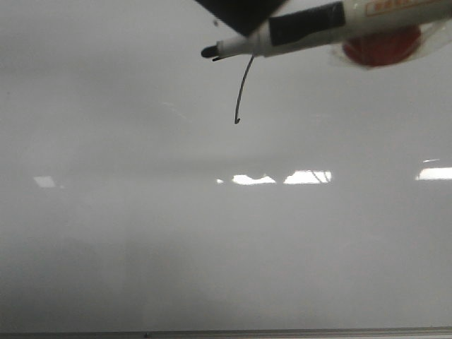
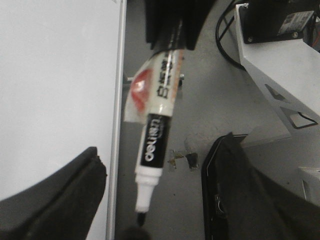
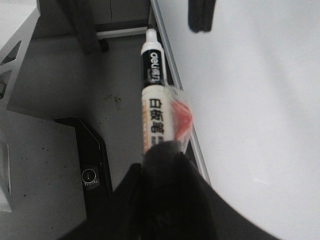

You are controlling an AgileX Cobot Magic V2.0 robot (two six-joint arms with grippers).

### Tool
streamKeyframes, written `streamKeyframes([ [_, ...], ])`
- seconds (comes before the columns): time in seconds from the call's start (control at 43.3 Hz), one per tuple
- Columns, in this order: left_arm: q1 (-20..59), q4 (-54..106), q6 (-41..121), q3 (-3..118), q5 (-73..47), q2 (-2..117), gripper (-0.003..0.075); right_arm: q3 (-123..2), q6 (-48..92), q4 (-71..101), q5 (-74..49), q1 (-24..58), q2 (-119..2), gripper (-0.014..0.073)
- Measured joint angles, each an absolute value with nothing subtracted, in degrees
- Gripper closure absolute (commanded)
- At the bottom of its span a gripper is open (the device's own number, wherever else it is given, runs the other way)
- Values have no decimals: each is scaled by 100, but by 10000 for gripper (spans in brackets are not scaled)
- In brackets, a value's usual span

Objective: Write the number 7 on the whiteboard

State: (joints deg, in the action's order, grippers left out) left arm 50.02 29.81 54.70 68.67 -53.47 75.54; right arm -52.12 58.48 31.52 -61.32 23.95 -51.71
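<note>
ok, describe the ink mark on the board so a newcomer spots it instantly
On the large glossy grey-white whiteboard, look at the upper middle, below the tip of the white-and-black marker pen. The thin black slanted stroke with a tiny hooked foot is the only drawn line among bright rectangular reflections.

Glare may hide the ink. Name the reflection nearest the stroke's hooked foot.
The reflection just below the hook of the stroke, left one of the central pair; its twin and the two edge patches lie farther off.
</note>
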Motion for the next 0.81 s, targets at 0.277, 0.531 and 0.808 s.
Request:
streamKeyframes([
  [0.277,5066,2970,5474,6867,-5308,7989,261,-5212,5855,3165,-6121,2395,-5447,659],
  [0.531,5066,2970,5474,6867,-5273,8003,451,-5212,5869,3165,-6121,2395,-5460,659],
  [0.808,5066,2935,5474,6867,-5237,8003,631,-5212,5873,3192,-6173,2395,-5460,646],
])
